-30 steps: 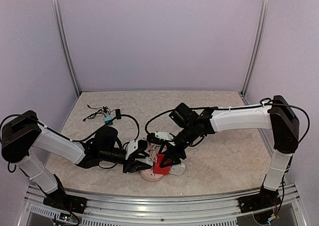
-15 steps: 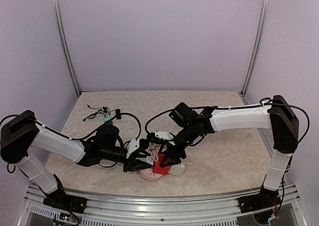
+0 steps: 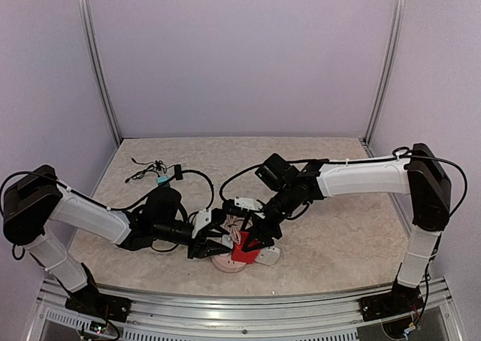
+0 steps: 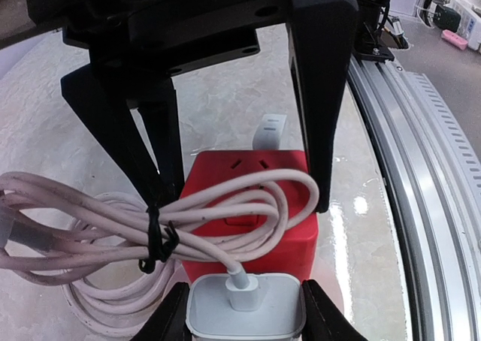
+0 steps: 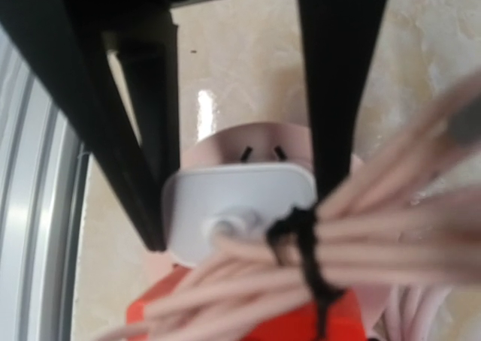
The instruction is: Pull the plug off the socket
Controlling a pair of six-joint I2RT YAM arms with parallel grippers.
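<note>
The red cube socket [image 3: 242,249] sits near the table's front edge. In the left wrist view the socket [image 4: 255,177] has a white plug [image 4: 245,305] against its near face. A bundled white cable [image 4: 113,221] runs from the plug over the cube. My left gripper [image 3: 219,245] is shut on the plug, its fingers [image 5: 146,168] flanking the plug [image 5: 218,198] in the right wrist view. My right gripper [image 3: 250,243] is shut on the socket, its fingers [image 4: 319,116] clamping the cube's sides. Whether the prongs sit in the socket is hidden.
A pink round disc [image 3: 222,265] lies under the cable coil. A flat white piece [image 3: 267,255] lies just right of the cube. A small teal part with black wires [image 3: 161,177] lies at the back left. The metal rail [image 3: 225,311] runs along the near edge.
Almost nothing. Both grippers stay clamped at the cube and plug, and the left wrist has shifted very slightly.
</note>
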